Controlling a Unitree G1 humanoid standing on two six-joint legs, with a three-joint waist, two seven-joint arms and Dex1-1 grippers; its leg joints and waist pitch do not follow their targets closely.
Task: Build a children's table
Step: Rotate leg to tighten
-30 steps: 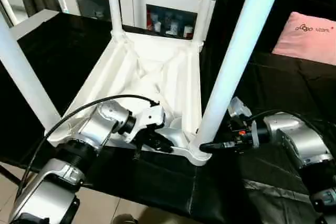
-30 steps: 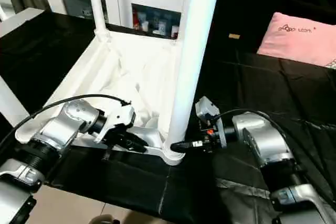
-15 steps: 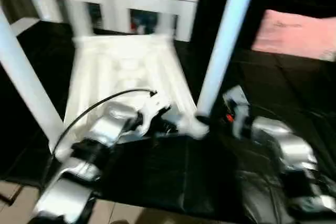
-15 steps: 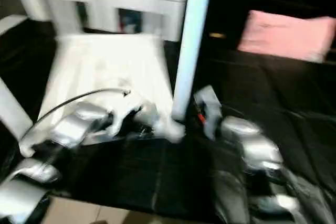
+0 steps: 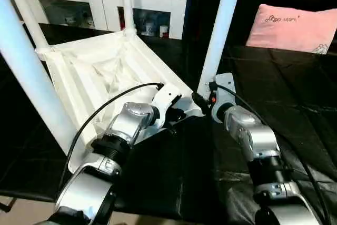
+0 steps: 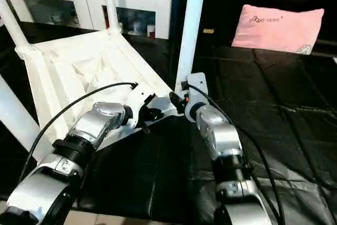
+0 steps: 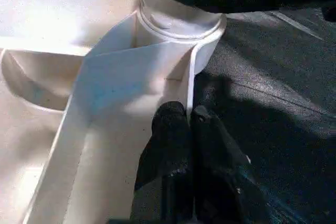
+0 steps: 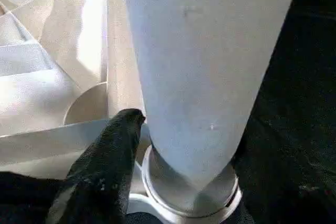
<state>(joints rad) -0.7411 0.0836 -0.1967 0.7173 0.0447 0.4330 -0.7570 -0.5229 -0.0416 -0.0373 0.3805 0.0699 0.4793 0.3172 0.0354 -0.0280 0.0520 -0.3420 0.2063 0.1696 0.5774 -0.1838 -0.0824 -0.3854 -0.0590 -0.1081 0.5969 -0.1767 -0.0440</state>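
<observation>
A white plastic rectangular tabletop [image 5: 100, 72] lies upside down on a glossy black sheet [image 5: 295, 93], its ribbed underside facing up and smooth, round, tapered white legs [image 5: 221, 25] standing in its corner sockets. The left gripper [image 7: 188, 121], black fingers pressed together, clamps the thin rim beside the near corner socket. The right gripper [image 8: 173, 129] straddles that leg's base, its fingers [image 8: 113, 150] apart; an actual grip cannot be told. A soft pink pillow [image 5: 292, 27] lies at far right.
</observation>
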